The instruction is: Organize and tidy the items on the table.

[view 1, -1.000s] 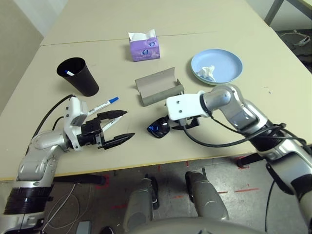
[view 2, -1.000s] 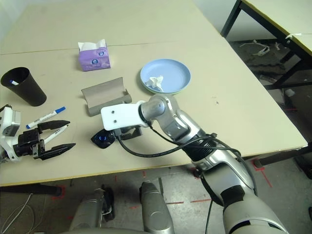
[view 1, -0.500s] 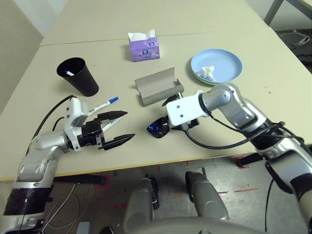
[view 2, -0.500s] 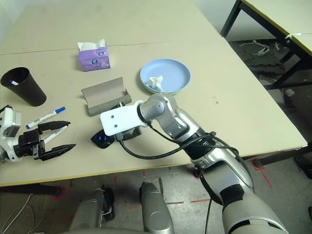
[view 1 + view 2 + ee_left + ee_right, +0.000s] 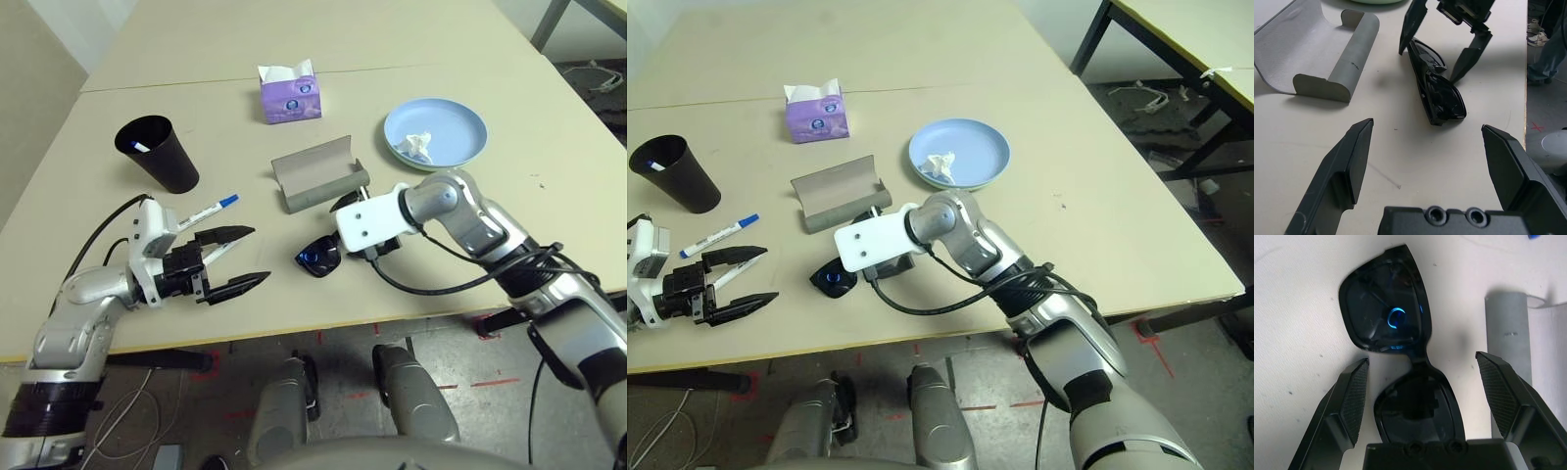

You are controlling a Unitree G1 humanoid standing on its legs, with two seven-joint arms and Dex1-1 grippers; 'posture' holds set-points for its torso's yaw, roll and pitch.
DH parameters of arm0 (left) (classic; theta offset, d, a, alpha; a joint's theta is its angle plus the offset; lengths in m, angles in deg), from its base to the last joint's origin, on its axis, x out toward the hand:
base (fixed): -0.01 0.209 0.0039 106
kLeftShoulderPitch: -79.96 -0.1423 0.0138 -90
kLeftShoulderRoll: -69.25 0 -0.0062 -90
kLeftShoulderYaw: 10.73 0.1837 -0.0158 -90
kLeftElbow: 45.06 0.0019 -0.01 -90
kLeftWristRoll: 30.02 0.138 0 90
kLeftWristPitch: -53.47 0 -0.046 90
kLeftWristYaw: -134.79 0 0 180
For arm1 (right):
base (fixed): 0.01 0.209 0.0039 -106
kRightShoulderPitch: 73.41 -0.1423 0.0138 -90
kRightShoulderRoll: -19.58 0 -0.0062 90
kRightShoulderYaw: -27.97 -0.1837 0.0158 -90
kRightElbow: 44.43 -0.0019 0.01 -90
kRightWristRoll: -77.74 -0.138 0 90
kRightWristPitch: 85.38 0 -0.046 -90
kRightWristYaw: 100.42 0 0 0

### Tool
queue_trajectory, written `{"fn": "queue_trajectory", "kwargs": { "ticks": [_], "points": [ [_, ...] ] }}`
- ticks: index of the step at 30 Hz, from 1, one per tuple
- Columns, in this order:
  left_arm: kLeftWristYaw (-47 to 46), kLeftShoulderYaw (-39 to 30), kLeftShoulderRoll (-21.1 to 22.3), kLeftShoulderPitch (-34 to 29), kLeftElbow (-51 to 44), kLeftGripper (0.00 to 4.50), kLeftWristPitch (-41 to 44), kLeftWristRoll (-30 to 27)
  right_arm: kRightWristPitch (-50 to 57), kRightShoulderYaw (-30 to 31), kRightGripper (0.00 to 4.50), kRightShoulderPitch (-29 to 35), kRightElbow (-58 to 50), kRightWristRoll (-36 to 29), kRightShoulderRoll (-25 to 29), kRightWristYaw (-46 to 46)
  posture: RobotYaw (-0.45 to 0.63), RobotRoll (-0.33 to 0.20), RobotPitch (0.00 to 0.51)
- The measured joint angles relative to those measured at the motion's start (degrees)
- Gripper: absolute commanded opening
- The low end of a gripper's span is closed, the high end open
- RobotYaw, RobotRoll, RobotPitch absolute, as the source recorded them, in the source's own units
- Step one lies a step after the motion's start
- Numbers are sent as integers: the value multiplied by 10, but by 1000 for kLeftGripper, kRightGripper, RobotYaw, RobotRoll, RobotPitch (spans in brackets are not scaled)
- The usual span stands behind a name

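Black sunglasses [image 5: 318,258] lie folded on the table [image 5: 196,59] near its front edge. My right gripper [image 5: 1421,358] hangs open just above them, one finger on either side of the frame [image 5: 1396,318], not touching. Just behind lies the grey glasses case [image 5: 318,174], open. My left gripper [image 5: 257,255] is open and holds nothing, pointing at the sunglasses from the left. A white pen [image 5: 211,209] with a blue cap lies beside it. Another pen stands in the black cup [image 5: 157,152]. The blue plate [image 5: 451,122], stacked on a green one, holds the crumpled tissue [image 5: 416,145].
A purple tissue box [image 5: 291,93] stands at the back centre. The table's front edge runs close below both grippers. A second table [image 5: 1195,39] stands off to the right, with floor between.
My right wrist has turned a little over the sunglasses, bringing one finger closer to the case. The left arm and all items are unmoved.
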Motion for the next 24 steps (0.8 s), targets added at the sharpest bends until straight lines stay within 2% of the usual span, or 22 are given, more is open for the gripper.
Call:
{"fn": "queue_trajectory", "kwargs": {
  "ticks": [3, 13, 24],
  "points": [
    [-1, 0, 0, 0, 0, 4500, 0, 0, 3, 0, 3858, 2, -3, 0, 0, 2, -67, 0, 207],
    [-1, 0, 0, 2, 0, 4500, 0, 0, 15, -3, 240, 6, -20, -2, 3, 12, -64, 0, 205],
    [-6, 0, 0, 2, 1, 4500, 0, 0, 16, -7, 200, -1, -12, -3, 0, 17, -67, 0, 206]
  ]
}}
